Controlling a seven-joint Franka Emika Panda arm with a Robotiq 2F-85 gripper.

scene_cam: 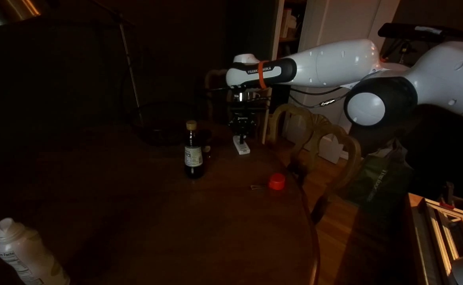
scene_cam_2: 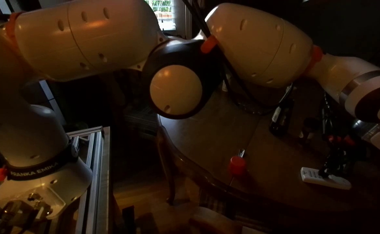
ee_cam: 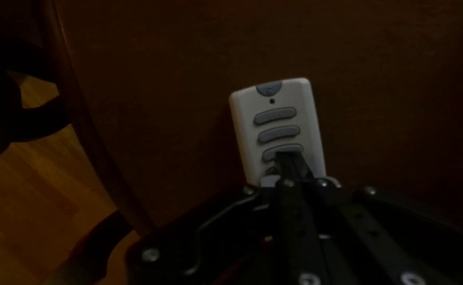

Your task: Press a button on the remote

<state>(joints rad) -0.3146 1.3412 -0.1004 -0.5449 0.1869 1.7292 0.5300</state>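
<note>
The remote [ee_cam: 277, 123] is a slim whitish bar with grey buttons, lying flat on the dark wooden table. It shows in both exterior views, near the table's edge [scene_cam: 242, 149] and under the gripper [scene_cam_2: 334, 183]. My gripper [ee_cam: 289, 156] points down over the remote, its fingers shut together with nothing between them. In the wrist view the fingertips overlap the third long grey button and hide the lower part of the remote. In the exterior views the gripper [scene_cam: 241, 141] [scene_cam_2: 322, 174] reaches the remote's top face. Whether it presses a button I cannot tell.
A dark bottle with a white label [scene_cam: 193, 156] stands beside the remote, with a small dark jar [scene_cam_2: 308, 128] near it. A small red object [scene_cam: 277, 181] sits near the table edge [scene_cam: 314, 245]. A white bottle [scene_cam: 29, 253] stands at the near corner. Wooden chairs [scene_cam: 346, 142] stand along the edge.
</note>
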